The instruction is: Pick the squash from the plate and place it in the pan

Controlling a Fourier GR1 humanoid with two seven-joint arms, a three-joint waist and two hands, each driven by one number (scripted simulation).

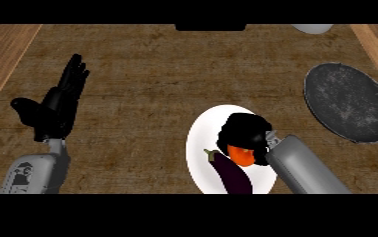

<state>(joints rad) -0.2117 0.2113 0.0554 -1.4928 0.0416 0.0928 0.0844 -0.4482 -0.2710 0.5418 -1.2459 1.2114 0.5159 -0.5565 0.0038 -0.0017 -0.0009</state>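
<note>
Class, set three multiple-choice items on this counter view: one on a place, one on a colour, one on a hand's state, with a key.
1. Where is the pan?
A. right of the plate
B. left of it
C. on it

2. What colour is the long vegetable on the plate?
A. green
B. dark purple
C. white

3. How is the left hand?
A. holding food
B. open, fingers up
C. inside the pan

Key: 1 A, the pan lies at the right edge. 2 B, it is dark purple beside an orange piece. 3 B, it holds nothing.
</note>
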